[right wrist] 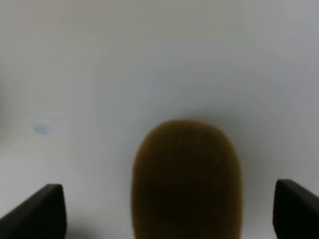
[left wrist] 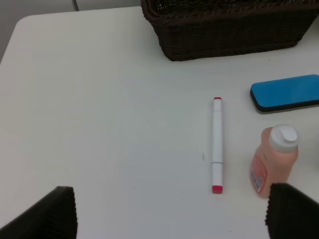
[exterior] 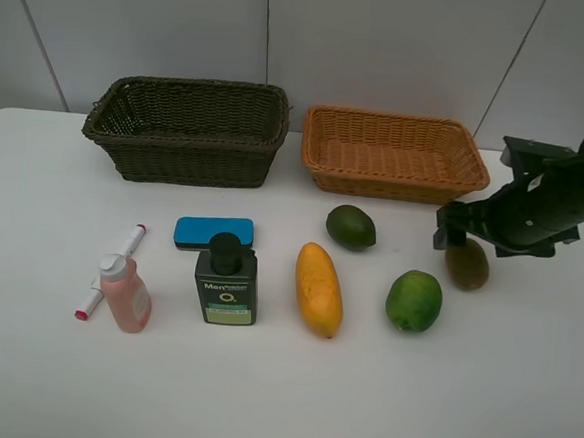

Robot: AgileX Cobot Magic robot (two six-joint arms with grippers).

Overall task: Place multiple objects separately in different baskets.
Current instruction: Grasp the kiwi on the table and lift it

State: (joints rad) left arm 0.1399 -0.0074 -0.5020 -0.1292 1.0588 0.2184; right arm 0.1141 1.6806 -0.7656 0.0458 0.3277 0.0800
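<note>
Only the high view gives us the whole worktop (exterior: 279, 409): dark brown-green basket (exterior: 186, 161) back left, orange-tan basket (exterior: 395, 184) beside it. In front, left to right, sit the marker (exterior: 131, 239), pink bottle (exterior: 126, 300), blue eraser (exterior: 214, 232), pump bottle (exterior: 226, 293), mango (exterior: 318, 289), avocado (exterior: 351, 227), bright green fruit (exterior: 414, 301) and kiwi (exterior: 466, 266), all lying outside the baskets

The left arm is out of that view. Its wrist view shows the left pincer (left wrist: 172, 211) released, jaws wide over bare worktop, with the marker, upright pink bottle, eraser and a dark basket corner ahead

The right wrist view, blurred, shows only the kiwi between wide jaws with gaps on both sides, nothing grasped

In the high view the right arm reaches in low from the right edge, right pincer (exterior: 468, 234) angled down over the kiwi, near the orange-tan basket's front right corner
</note>
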